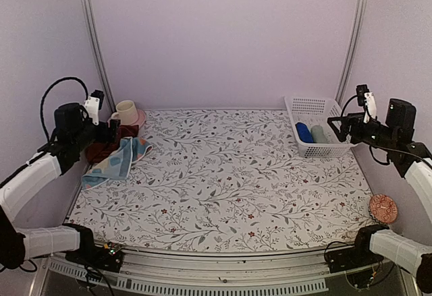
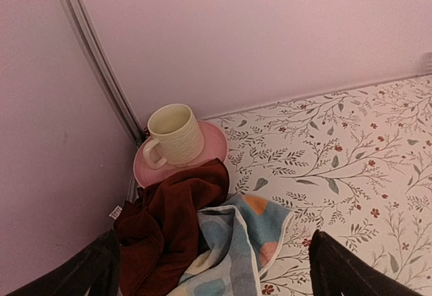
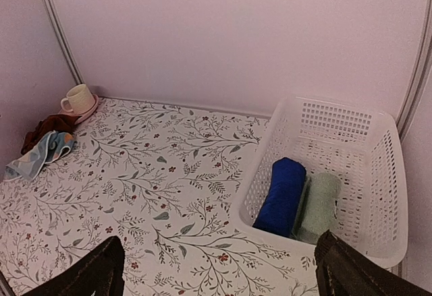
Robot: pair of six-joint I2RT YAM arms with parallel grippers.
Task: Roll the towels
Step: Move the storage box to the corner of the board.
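— So, where do the two towels lie?

— Both are at the far left corner of the white floral table covering [image 1: 223,174]. The large dark maroon towel [image 2: 169,222] is crumpled and touches the round pink plate [image 2: 216,144], which carries a cream ribbed mug [image 2: 175,134]. The small light-blue towel with teal and pinkish patches [image 2: 233,232] lies unrolled against it, on the side toward the middle of the table.

— And the left gripper [image 2: 214,242]?

— It hangs over this heap with its fingers wide apart, one at each side of the towels in the wrist view. It holds nothing.

— The right gripper [image 3: 219,255]?

— Its fingers are spread too, and it is empty. It is well apart from the towels, near the white plastic basket [image 3: 378,174], where a blue cloth roll [image 3: 280,195] and a pale green cloth roll [image 3: 317,205] lie side by side.
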